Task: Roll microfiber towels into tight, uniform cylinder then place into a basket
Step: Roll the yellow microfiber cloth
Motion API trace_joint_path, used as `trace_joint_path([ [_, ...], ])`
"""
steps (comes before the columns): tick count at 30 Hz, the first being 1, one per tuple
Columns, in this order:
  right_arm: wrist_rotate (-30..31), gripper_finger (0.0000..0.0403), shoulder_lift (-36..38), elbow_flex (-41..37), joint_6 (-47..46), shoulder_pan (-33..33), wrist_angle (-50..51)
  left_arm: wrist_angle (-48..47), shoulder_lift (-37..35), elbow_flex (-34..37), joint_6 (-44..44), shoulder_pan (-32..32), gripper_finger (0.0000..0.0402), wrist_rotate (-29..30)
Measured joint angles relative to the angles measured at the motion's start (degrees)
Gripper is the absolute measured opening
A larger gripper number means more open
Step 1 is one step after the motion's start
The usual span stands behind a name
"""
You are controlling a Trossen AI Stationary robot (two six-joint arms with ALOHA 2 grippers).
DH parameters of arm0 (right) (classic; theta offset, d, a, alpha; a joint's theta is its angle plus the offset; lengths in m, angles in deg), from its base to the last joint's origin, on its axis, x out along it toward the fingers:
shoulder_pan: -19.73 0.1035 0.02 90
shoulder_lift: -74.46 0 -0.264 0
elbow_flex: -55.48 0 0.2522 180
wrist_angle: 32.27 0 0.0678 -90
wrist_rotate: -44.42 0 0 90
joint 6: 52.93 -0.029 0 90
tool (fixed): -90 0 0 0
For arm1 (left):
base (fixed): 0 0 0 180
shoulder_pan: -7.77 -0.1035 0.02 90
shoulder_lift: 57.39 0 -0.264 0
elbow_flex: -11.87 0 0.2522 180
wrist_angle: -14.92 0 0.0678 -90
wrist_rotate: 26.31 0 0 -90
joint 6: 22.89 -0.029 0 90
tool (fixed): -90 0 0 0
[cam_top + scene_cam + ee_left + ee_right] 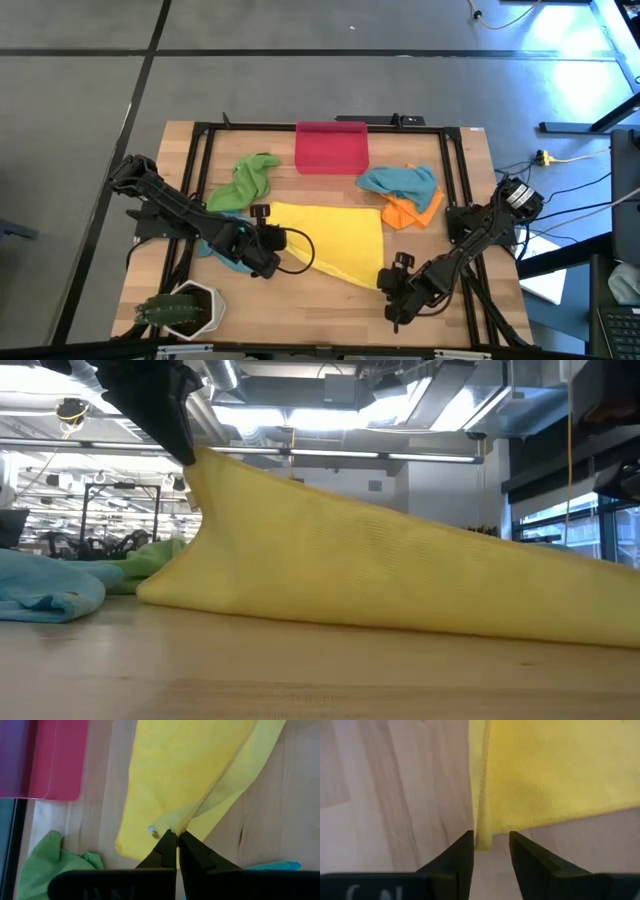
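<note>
A yellow towel [335, 240] lies spread at mid-table. My left gripper [272, 243] is shut on its near-left corner and holds that corner up. My right gripper [491, 836] is open at the towel's near-right corner [482, 840], pointing down, one finger on each side of it. The red-pink basket [332, 147] stands at the far edge. A green towel [250, 180] lies bunched to the basket's left, and a teal towel [400, 180] on an orange one [420, 210] to its right. Another teal towel [225, 255] lies under the left arm. My left gripper pinches the yellow towel's corner [175, 826] between its two fingertips, beside a small white tag, coming slanting down from the table's left. One layer or several, I cannot tell. The corner is lifted [200, 460]; the cloth slopes down, fairly taut, to the part on the table [450, 610]. My right gripper: whether its fingers touch the corner, I cannot tell.
A white hexagonal pot with a green plant [185, 308] stands at the near-left corner. A black frame [320, 127] borders the wooden tabletop. Bare wood shows near the front edge between the two grippers [320, 310].
</note>
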Motion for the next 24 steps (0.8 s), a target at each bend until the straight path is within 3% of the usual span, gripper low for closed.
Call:
trace_joint_path([
  [9,0.00,0.0010,0.00,0.00,0.84,0.00,-0.16,0.27,0.00,0.00,-0.21,1.40,0.0000,0.00],
  [24,0.46,0.0004,0.00,5.40,6.09,-0.22,2.07,3.02,0.02,0.00,-2.60,6.90,0.0000,0.02],
])
